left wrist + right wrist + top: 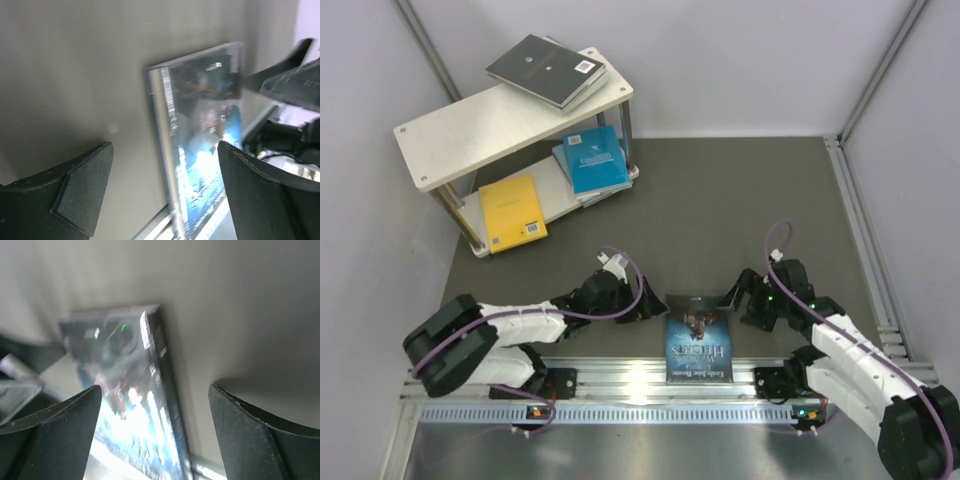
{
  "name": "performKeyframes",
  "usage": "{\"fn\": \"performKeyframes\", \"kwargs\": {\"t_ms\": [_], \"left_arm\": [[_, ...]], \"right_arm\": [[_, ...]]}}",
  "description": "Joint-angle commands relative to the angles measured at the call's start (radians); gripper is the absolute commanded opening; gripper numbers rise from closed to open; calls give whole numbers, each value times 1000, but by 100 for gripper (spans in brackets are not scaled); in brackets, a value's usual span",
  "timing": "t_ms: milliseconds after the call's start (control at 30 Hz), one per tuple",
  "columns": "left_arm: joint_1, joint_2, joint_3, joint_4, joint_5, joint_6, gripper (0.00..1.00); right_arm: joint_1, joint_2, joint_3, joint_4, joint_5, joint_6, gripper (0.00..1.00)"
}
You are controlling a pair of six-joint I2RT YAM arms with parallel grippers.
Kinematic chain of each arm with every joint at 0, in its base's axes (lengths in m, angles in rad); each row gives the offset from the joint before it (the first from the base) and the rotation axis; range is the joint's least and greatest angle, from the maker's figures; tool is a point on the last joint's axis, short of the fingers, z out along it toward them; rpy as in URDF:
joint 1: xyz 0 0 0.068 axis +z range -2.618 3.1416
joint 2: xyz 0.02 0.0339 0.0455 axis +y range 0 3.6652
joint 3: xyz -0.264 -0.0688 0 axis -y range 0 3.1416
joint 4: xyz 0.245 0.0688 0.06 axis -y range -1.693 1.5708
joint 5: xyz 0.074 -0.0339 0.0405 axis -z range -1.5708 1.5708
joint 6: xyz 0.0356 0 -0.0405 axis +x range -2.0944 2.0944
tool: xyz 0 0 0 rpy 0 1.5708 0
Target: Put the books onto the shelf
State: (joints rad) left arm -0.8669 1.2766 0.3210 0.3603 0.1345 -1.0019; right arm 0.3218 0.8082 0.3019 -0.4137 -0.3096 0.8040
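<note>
Overhead alone, the shelf (470,125) with yellow book (512,212) shows.

Left gripper (165,150) spread wide above a dark blue book (200,130).
The book lies flat on the grey table (75,65), its cover blurred. One finger shows left of the book; a black pointed part (285,75), perhaps the other arm's, reaches in from its right.

Dark blue book (200,130) cover blurred in both wrist views, near end cut off below, grey-green book (590,90) on shelf (470,135) mostly hidden beneath dark green book (545,68).
</note>
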Motion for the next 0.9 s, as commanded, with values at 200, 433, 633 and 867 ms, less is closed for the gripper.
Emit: {"fn": "performKeyframes", "kwargs": {"t_ms": [200, 433, 633, 867], "left_arm": [[-89, 409, 7, 367, 112, -91, 89], [-89, 601, -26, 637, 185, -198, 84], [-87, 410, -56, 425, 94, -143, 84], [-12, 19, -36, 47, -42, 2, 92]], "right_arm": [[287, -23, -406, 882, -338, 403, 87], [365, 14, -348, 1034, -264, 384, 77], [364, -153, -197, 658, -88, 235, 22], [333, -132, 15, 446, -20, 70, 0]]}}
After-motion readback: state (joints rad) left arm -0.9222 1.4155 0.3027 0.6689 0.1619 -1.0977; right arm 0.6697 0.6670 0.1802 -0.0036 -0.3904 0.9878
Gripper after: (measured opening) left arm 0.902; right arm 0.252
